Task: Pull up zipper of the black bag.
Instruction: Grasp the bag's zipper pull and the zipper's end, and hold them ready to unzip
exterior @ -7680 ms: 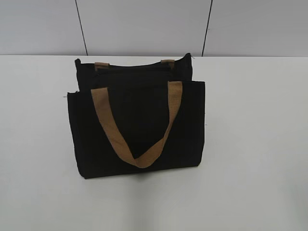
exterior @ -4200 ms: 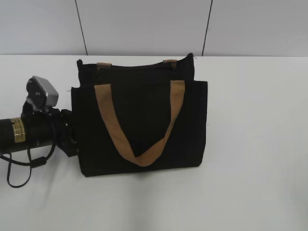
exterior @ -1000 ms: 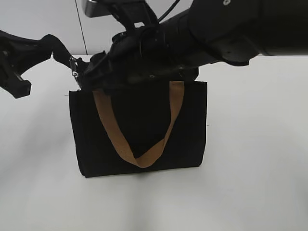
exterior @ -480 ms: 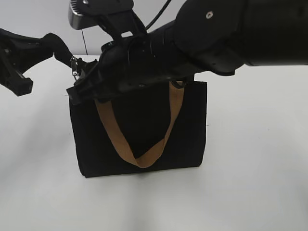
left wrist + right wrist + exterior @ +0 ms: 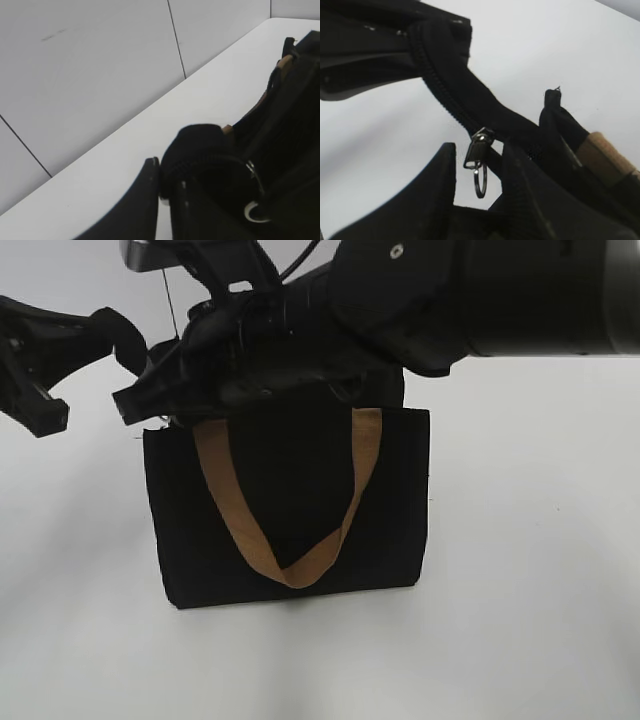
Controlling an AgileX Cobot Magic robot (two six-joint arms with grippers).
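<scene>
The black bag (image 5: 290, 510) stood upright on the white surface (image 5: 520, 570), its front panel facing the exterior camera and a tan handle (image 5: 285, 500) drooping in a V across it.

At the far left of the exterior view, the left gripper (image 5: 75, 350) was up off the surface beside the bag's top left corner. In the left wrist view its jaws were clenched on the black zipper tape (image 5: 197, 150), a rolled end of fabric bulging just beyond the gripper (image 5: 165, 182). A small metal ring (image 5: 252, 210) showed close behind that grasp, low in the frame.

To the right of it, the right gripper (image 5: 150, 400) reached across from the right side and hung over the bag's top left edge, the bulky arm covering most of the bag's opening. In the right wrist view the right gripper (image 5: 477, 162) had its jaws partly closed, one dark finger (image 5: 442, 170) on either side of the silver zipper pull (image 5: 479, 150). The pull and its ring hung between them; whether either finger touched it could not be told. The zipper tape (image 5: 455, 95) ran taut from the upper left, diagonally down to the pull, and beyond it lay a strip of tan handle (image 5: 605, 152).
</scene>
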